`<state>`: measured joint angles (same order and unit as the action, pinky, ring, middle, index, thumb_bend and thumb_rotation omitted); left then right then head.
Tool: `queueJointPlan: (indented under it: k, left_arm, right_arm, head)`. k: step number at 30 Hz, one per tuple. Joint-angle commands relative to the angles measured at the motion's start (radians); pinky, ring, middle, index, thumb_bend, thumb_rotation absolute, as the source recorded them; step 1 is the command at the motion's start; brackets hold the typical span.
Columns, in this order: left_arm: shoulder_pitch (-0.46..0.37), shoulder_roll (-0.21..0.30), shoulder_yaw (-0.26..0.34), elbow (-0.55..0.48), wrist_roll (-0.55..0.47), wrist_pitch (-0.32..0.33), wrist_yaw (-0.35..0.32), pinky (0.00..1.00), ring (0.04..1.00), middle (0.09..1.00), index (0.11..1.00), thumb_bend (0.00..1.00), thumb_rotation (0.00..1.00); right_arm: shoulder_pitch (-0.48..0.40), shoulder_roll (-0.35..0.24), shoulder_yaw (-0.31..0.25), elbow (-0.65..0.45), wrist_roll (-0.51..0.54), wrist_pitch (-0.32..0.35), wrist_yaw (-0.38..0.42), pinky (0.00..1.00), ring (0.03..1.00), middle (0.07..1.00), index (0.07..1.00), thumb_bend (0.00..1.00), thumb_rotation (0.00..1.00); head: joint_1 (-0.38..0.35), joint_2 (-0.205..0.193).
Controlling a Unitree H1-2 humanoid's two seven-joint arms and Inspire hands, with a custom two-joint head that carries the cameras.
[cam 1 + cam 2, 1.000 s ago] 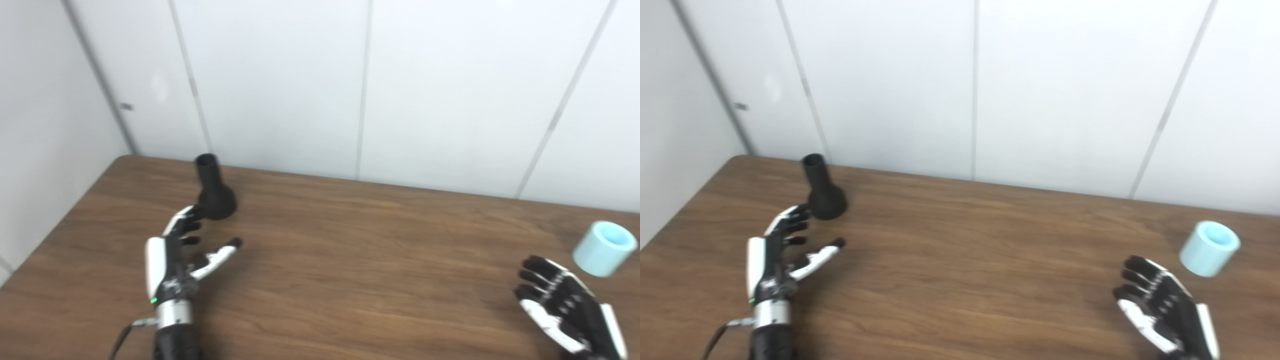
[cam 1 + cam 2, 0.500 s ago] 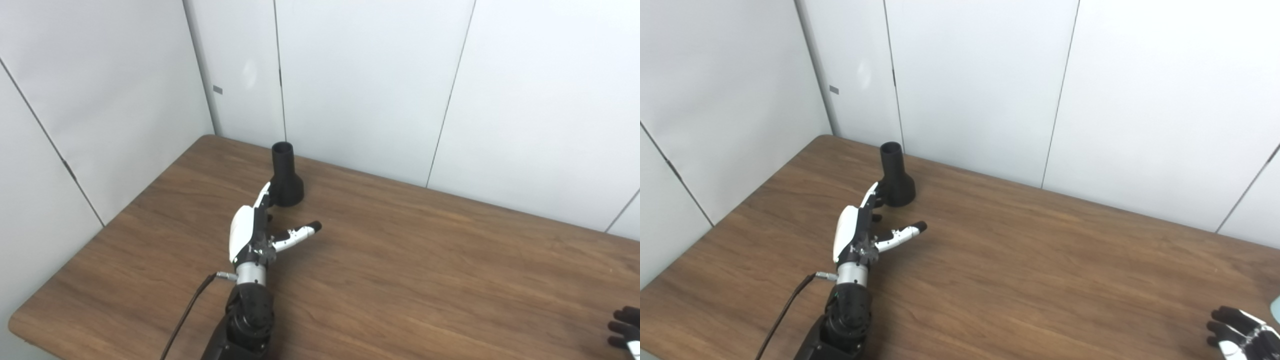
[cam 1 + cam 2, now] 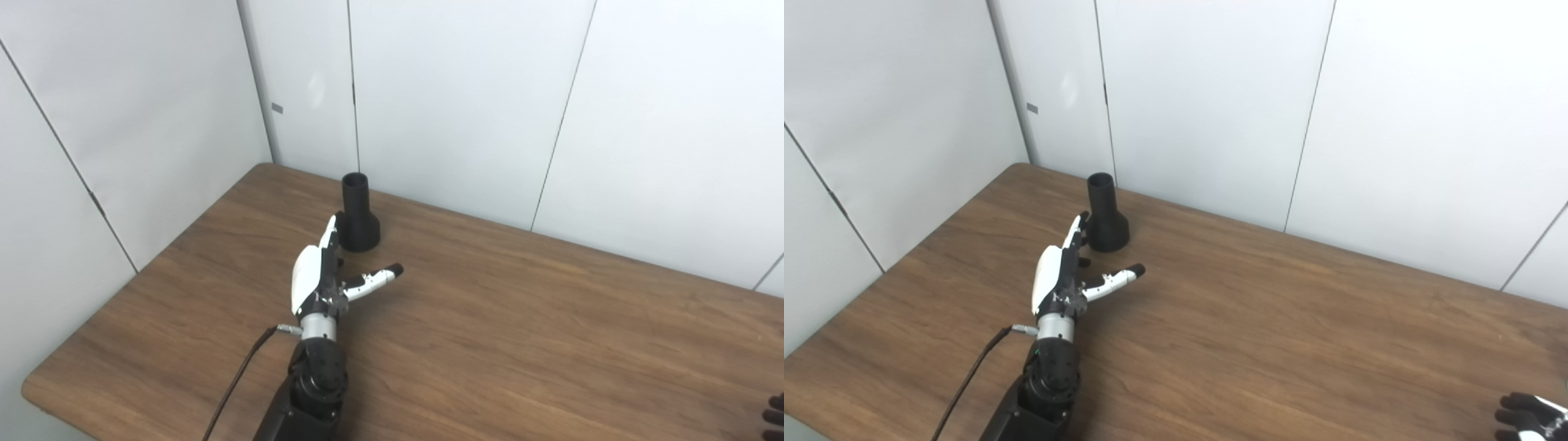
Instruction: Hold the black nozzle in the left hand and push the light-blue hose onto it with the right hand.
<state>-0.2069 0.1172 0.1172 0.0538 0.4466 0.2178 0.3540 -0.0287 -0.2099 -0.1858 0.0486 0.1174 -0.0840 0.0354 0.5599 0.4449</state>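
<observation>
So the black nozzle (image 3: pixel 358 214) stands upright left of centre on the table (image 3: pixel 520 318), narrow end up, long axis vertical. Left hand (image 3: pixel 318 275) sits just below-left of it, fingers spread, holding nothing — fingertips right by the flared base. Right hand (image 3: pixel 1528 413) barely peeks in at lower right; can't tell its state. Hose isn't in view, no containers.

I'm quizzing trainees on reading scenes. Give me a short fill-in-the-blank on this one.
1. The nozzle stands with its ____ end down on the table.
2. The left hand is ____, holding nothing.
3. The nozzle's colour is ____.
4. Only the fingertips of the ____ hand show, at the picture's bottom corner.

Missing words: wide; open; black; right
</observation>
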Motion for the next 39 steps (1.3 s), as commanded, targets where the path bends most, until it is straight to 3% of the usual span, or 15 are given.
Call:
queueJointPlan:
  k: [1, 15, 22, 28, 33, 39]
  left_arm:
    - [-0.04, 0.004, 0.006, -0.004, 0.008, -0.013, 0.029, 0.75, 0.894, 0.962, 0.996, 0.97, 0.37]
    - [-0.067, 0.012, 0.025, 0.018, -0.031, 0.019, 0.024, 0.76, 0.912, 0.986, 1.0, 1.0, 0.46]
    - [-0.102, 0.032, 0.037, 0.065, -0.045, 0.011, 0.042, 0.8, 0.929, 0.991, 0.993, 0.93, 0.31]
    - [-0.125, 0.043, 0.05, 0.09, -0.055, -0.003, 0.064, 0.75, 0.874, 0.94, 0.971, 0.95, 0.32]
    - [-0.121, 0.04, 0.068, 0.062, -0.074, -0.014, 0.066, 0.79, 0.911, 0.98, 0.997, 0.95, 0.33]
    - [-0.12, 0.056, 0.073, 0.072, -0.069, -0.039, 0.088, 0.73, 0.868, 0.945, 0.986, 0.97, 0.35]
  right_arm:
    - [-0.002, -0.008, -0.009, -0.004, 0.002, -0.014, -0.002, 0.5, 0.612, 0.631, 0.583, 0.5, 0.55]
    - [-0.009, -0.008, -0.012, 0.021, 0.011, -0.043, 0.005, 0.47, 0.585, 0.61, 0.563, 0.56, 0.56]
    - [-0.008, -0.007, -0.014, 0.014, 0.01, -0.028, 0.003, 0.44, 0.57, 0.595, 0.549, 0.62, 0.58]
    - [-0.005, -0.005, -0.016, 0.009, 0.006, -0.025, -0.002, 0.43, 0.554, 0.582, 0.537, 0.65, 0.58]
    - [-0.003, -0.006, -0.015, 0.004, 0.006, -0.022, 0.001, 0.42, 0.548, 0.578, 0.532, 0.7, 0.6]
    - [-0.003, -0.007, -0.016, 0.003, 0.007, -0.022, 0.001, 0.41, 0.535, 0.568, 0.522, 0.75, 0.6]
  head:
    - [0.0, -0.001]
    - [-0.003, -0.01]
    - [-0.005, -0.011]
    - [-0.008, -0.01]
    - [-0.007, -0.01]
    - [-0.009, -0.01]
